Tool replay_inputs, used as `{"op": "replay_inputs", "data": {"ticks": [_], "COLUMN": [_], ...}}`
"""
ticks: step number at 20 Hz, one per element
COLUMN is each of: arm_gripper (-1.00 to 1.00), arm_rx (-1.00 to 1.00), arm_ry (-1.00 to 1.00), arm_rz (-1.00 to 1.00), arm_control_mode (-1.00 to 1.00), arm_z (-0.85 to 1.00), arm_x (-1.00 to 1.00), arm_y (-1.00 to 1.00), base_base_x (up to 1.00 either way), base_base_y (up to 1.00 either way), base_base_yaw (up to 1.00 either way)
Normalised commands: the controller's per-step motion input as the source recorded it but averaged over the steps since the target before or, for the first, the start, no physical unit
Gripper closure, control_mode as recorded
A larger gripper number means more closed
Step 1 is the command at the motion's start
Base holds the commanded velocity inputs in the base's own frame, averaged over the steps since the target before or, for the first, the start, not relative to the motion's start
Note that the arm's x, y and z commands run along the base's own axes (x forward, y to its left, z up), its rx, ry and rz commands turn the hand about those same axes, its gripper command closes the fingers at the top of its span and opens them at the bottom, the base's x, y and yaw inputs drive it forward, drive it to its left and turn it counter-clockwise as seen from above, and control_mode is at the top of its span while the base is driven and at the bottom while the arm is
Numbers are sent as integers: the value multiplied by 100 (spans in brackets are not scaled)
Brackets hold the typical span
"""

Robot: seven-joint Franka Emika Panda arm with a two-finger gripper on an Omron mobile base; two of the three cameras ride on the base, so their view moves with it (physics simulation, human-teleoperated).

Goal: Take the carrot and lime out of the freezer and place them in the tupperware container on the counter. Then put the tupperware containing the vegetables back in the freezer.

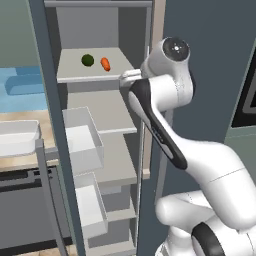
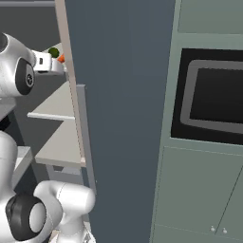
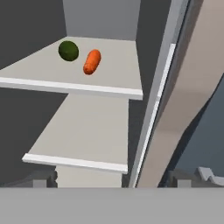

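Carrot point(image 3: 91, 61) lying flat on the upper freezer shelf point(image 3: 109, 72), ahead of and above the pincer point(image 3: 118, 178), a little to its left as seen along the hand. Long axis running from near-left to far-right in the hand view, tilted only slightly off the line of approach, so the pincer would probably need to close across the short width, from either side. Same carrot point(image 1: 105, 63) visible from the left base camera, toward the shelf's right half, and as an orange sliver point(image 2: 61, 58) past the hand from the right base camera.

Lime point(image 3: 68, 50) just beside the carrot, apart from it by a narrow gap, farther left and a touch deeper from the pincer; also seen at point(image 1: 87, 60) and point(image 2: 53, 52). Carrot the nearer of the two, hence the likelier first pick.

Pincer outside the freezer point(image 1: 100, 30), at the open front near the right door edge, well short of the shelf lip; fingertips barely rising at the bottom of the hand view, set wide apart, so judged open and holding nothing.

Tupperware container point(image 1: 17, 137) off to the pincer's left, on the counter point(image 1: 47, 125) beyond the open door point(image 1: 47, 100), nothing seen in it yet
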Motion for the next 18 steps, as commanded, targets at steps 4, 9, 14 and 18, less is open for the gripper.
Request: {"op": "replay_inputs", "data": {"ticks": [4,9,14,18], "arm_gripper": [-100,-100,-100,-100], "arm_rx": [0,0,2,0], "arm_ry": [-7,-1,0,0], "arm_rz": [0,0,0,0], "arm_control_mode": [-100,-100,-100,-100], "arm_z": [18,7,0,0], "arm_x": [40,55,62,60], "arm_y": [28,24,19,14], "base_base_x": [0,0,0,0], "base_base_y": [0,0,0,0], "base_base_yaw": [0,0,0,0]}}
